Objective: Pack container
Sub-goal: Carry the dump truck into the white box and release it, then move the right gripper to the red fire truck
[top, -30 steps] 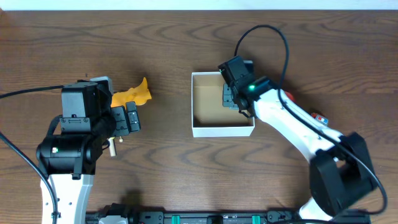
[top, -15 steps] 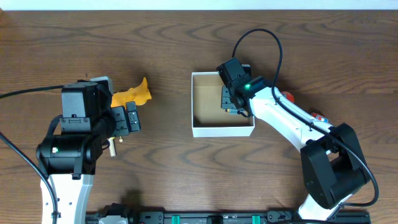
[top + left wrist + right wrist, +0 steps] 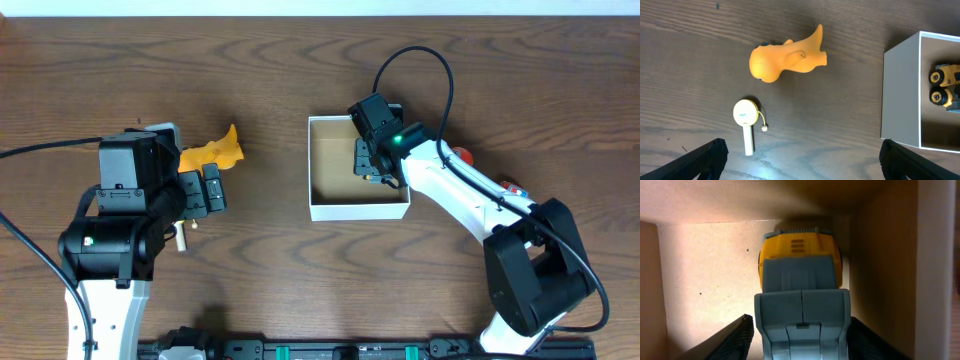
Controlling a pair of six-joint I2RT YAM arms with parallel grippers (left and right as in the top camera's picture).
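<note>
Now the white box [image 3: 358,211] sits on the table [image 3: 300,60] with a yellow toy truck [image 3: 800,262] inside; right gripper [image 3: 801,330] straddles the truck, pinching or not I cannot tell; left gripper [image 3: 802,152] hangs spread wide.

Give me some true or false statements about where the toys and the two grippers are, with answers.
The orange toy lies on the table, outside the container. True.
The yellow toy truck stands on the table beside the container. False: it is inside the container.
The left gripper is open and empty. True.
The right gripper hangs over the orange toy. False: it is down in the container, its fingers either side of the yellow toy truck.
</note>
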